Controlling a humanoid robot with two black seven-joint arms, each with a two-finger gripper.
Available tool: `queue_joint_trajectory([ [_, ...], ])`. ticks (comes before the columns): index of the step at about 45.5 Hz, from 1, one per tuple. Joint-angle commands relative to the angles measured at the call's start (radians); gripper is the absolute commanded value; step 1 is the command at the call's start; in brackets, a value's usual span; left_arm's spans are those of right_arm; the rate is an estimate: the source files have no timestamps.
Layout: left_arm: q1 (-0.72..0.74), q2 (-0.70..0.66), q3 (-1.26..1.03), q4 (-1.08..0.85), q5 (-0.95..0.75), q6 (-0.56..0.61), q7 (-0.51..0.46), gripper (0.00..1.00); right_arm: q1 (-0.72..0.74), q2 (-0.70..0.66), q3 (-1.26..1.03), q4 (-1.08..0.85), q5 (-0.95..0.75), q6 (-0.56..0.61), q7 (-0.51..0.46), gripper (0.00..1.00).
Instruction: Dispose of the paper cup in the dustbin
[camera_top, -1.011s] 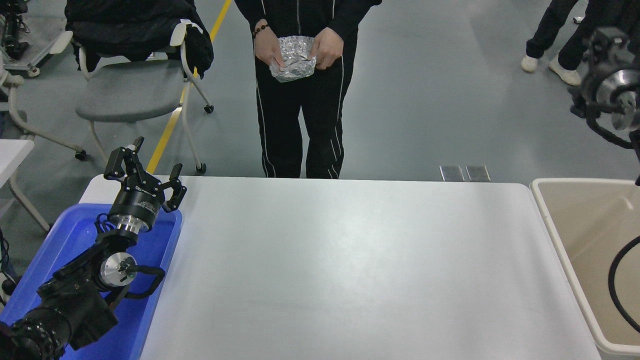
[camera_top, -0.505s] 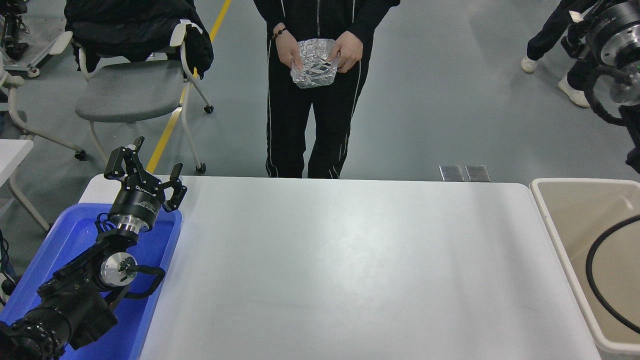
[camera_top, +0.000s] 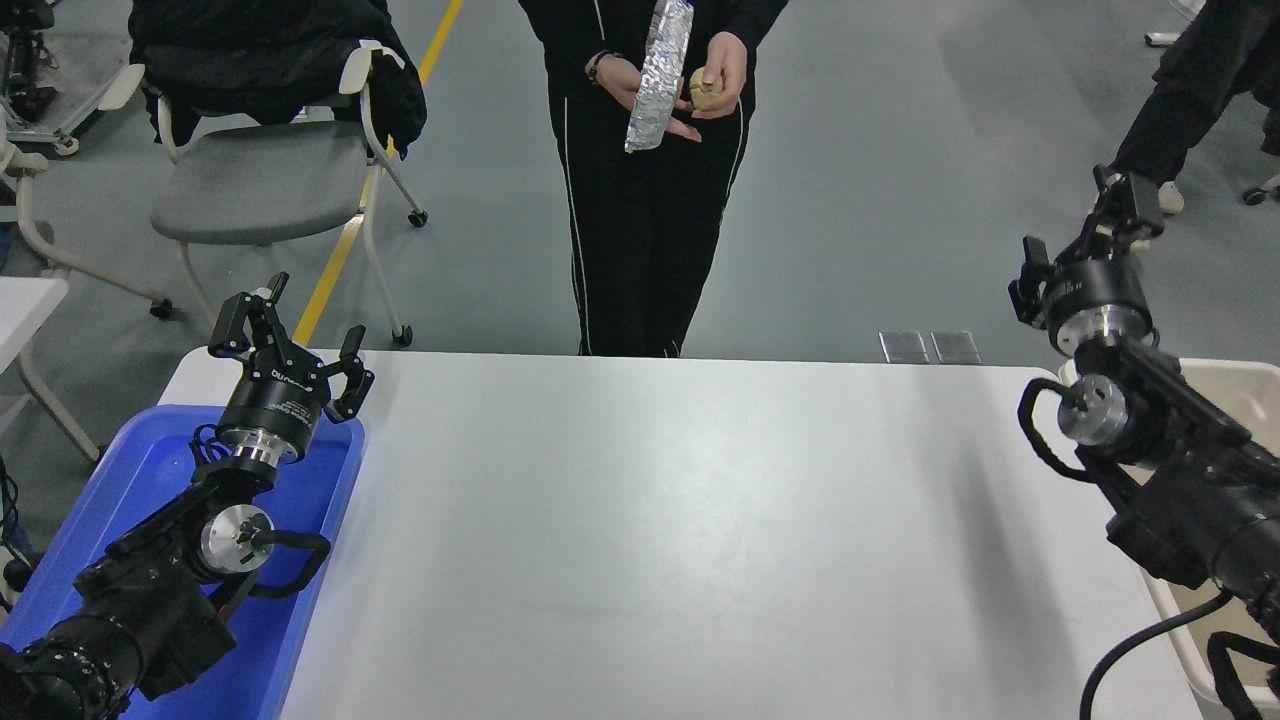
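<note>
The table (camera_top: 700, 520) top is smooth matt white with a soft sheen. The blue tray (camera_top: 330, 480) looks like glossy plastic. The dustbin (camera_top: 1235, 385) is smooth cream plastic. Both arms are matt black with shiny bare-metal discs at the joints. The person's foil tray (camera_top: 655, 75) is crinkly, shiny silver.

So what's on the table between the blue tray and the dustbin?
Nothing: in the head view the white table is bare from the blue tray to the dustbin. The right arm hangs over the bin's side.
</note>
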Motion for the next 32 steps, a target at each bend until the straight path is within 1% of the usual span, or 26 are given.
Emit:
queue_joint_trajectory([
  [1, 0.000, 0.000, 0.000, 0.000, 0.000, 0.000, 0.000, 1.00, -0.107, 0.046, 0.002, 0.005, 0.000, 0.055, 0.020, 1.00],
  [32, 0.000, 0.000, 0.000, 0.000, 0.000, 0.000, 0.000, 1.00, -0.093, 0.074, 0.053, 0.019, 0.017, 0.069, 0.021, 1.00],
])
